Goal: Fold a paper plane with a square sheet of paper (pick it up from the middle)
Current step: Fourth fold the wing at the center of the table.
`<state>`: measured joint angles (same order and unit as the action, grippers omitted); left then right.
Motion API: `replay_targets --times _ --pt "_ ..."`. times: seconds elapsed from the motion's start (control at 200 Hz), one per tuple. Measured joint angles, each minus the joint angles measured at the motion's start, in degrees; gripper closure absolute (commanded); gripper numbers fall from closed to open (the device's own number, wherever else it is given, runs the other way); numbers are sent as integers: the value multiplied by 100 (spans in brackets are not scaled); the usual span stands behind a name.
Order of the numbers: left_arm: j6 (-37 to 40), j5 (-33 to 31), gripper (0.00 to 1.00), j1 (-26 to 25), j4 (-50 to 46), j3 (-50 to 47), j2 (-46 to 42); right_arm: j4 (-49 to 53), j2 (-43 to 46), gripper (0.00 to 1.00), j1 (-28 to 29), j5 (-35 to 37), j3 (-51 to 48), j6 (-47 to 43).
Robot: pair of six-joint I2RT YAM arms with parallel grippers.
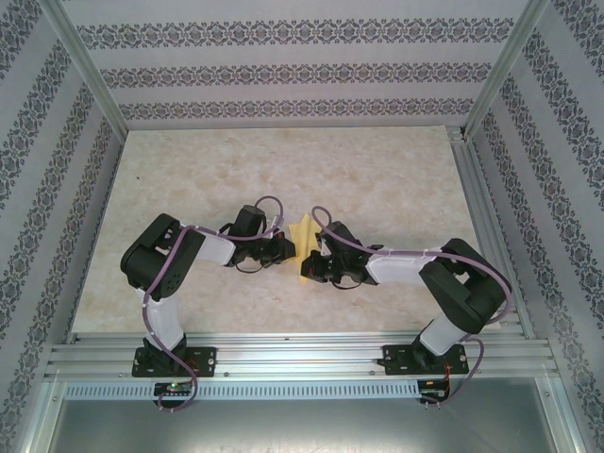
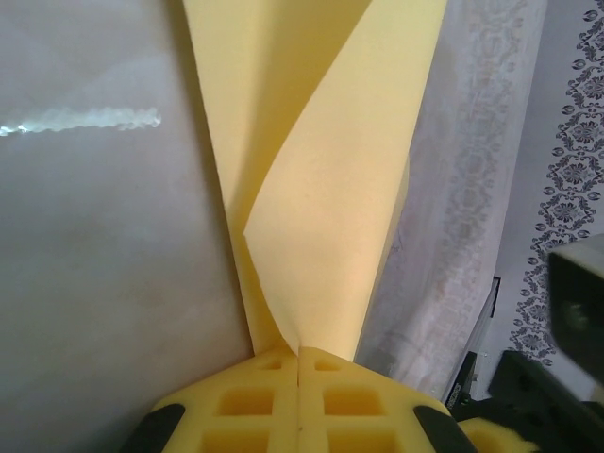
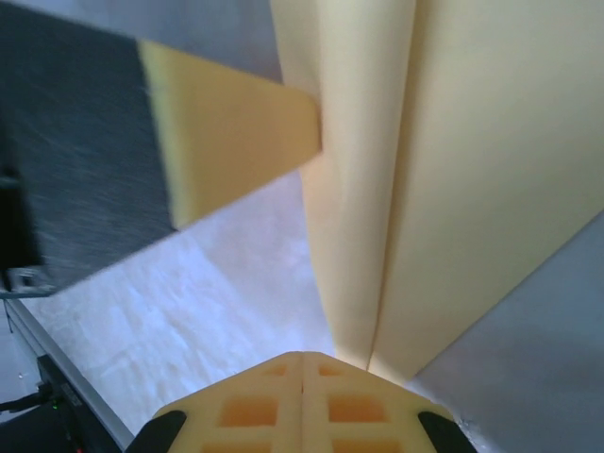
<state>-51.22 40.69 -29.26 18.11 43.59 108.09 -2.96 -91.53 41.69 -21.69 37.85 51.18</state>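
Observation:
The yellow sheet of paper (image 1: pixel 305 231) stands folded in layers, lifted between my two grippers at the table's middle. My left gripper (image 1: pixel 291 247) is shut on it. In the left wrist view the paper (image 2: pixel 321 189) fans up out of the closed seam of the left gripper (image 2: pixel 300 354). My right gripper (image 1: pixel 317 257) meets it from the right. In the right wrist view the right gripper (image 3: pixel 302 359) is shut with nothing in its seam. The creased paper (image 3: pixel 472 189) drops behind its right fingertip. A left gripper finger (image 3: pixel 226 132) touches the paper's edge.
The marble-look tabletop (image 1: pixel 377 170) stretches around the paper. Aluminium rails (image 1: pixel 302 354) run along the near edge by the arm bases. Patterned walls (image 1: pixel 283 71) close in the back and both sides. The right arm's black body (image 2: pixel 576 283) sits close beside the left gripper.

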Motion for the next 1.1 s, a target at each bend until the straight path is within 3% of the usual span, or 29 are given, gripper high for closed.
replay_targets --times 0.305,0.734,1.099 --pt "0 -2 100 0 -76 35 0 -214 -96 97 -468 79 402 -162" --pt "0 -7 100 0 -160 70 0 -520 -1027 96 -509 -70 566 -160" --pt "0 -11 100 0 -173 72 0 -334 -835 96 -601 -96 680 -229"
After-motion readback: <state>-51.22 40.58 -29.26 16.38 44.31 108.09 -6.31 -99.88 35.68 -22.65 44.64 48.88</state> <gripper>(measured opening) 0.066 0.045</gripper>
